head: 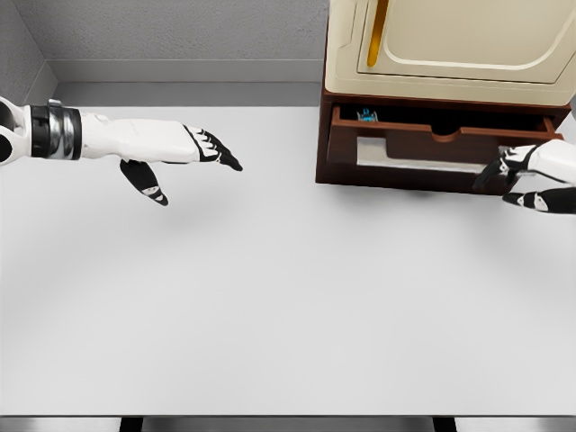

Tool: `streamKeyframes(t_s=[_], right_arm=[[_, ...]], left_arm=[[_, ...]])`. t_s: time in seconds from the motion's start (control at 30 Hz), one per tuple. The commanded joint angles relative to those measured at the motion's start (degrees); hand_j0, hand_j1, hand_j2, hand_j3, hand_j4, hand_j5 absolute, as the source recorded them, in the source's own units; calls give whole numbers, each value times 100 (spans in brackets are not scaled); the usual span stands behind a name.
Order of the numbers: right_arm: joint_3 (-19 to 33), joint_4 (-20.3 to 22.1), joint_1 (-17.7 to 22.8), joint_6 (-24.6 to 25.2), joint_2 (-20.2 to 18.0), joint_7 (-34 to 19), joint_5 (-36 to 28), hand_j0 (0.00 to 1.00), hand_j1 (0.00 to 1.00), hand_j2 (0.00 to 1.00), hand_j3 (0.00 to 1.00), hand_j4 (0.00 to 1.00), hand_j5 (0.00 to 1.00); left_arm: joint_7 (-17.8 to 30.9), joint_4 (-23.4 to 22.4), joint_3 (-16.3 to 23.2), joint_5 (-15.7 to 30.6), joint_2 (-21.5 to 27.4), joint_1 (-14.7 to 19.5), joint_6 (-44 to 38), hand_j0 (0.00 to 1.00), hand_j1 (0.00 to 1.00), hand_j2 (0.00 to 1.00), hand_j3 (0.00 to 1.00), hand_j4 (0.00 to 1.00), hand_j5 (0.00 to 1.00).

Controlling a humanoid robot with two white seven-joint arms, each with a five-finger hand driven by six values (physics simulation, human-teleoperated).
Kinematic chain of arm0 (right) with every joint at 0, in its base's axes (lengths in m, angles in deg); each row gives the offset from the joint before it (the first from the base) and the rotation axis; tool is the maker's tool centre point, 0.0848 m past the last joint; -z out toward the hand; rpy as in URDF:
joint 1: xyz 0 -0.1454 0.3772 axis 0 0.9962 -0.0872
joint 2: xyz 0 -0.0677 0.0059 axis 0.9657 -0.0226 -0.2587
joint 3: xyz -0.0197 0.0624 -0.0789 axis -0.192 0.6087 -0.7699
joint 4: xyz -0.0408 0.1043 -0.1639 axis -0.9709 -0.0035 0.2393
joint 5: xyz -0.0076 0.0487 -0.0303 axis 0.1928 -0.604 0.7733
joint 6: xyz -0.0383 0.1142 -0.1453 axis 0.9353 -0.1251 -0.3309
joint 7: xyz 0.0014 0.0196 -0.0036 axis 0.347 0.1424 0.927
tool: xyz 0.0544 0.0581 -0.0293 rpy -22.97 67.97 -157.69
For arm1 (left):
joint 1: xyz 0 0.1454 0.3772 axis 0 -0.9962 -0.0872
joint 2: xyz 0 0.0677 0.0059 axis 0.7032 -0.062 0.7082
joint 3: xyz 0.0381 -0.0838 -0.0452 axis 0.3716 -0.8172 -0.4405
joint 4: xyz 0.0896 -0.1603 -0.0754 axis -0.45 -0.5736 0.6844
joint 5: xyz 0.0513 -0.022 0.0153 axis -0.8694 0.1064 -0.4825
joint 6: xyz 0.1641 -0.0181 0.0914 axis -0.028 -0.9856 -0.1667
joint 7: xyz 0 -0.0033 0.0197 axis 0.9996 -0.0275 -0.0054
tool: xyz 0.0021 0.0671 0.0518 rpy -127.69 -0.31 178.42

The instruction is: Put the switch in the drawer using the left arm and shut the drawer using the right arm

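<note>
I see the switch already lying in the open drawer, my right hand loosely open just beside its front, the nearer one, my left hand empty over the bench.

A white table fills most of the view, its front edge running along the bottom, where two dark legs show just below it. Behind the table stands a grey wall, with a paler strip along its foot. At the upper right, on the table, sits a cream cabinet with a rounded panel on its face and a yellow handle upright near the panel's left side
</note>
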Motion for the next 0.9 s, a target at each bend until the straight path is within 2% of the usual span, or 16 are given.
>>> streamKeyframes(t_s=[0.0,0.17,0.2,0.3,0.37,0.43,0.53,0.7,0.87], right_arm=[[-134,-160,-35,-204,35,-54,484,64,64,64,64,64,64],[-56,-73,17,-204,-17,-54,449,67,67,67,67,67,67],[15,-46,78,-204,-61,-54,440,67,67,67,67,67,67],[445,103,597,-204,-123,-54,414,67,67,67,67,67,67],[419,86,588,-204,-123,-54,423,67,67,67,67,67,67],[358,86,474,-204,-53,-54,467,67,67,67,67,67,67],[-134,42,96,-204,35,-54,686,67,67,67,67,67,67],[-635,-20,-273,-204,106,-54,915,67,67,67,67,67,67],[-811,-521,-616,-204,281,-54,933,67,67,67,67,67,67]], left_arm=[[-2,-7,-5,33,5,0,-14,100,100,100,100,100,100],[-2,-86,-5,33,-4,0,-14,100,100,100,100,100,100],[-2,-130,-5,33,-4,0,-14,100,100,100,100,100,100],[-2,-147,-5,33,-4,0,-14,100,100,100,100,100,100],[-2,-156,-5,33,5,0,-14,100,100,100,100,100,100],[-2,-191,4,33,-4,0,-14,100,100,100,100,100,100],[-2,-191,4,24,-4,0,-14,100,100,100,100,100,100],[-2,-200,4,24,5,-9,-14,100,100,100,100,100,100],[-2,-209,13,24,5,-18,-14,100,100,100,100,100,100]])
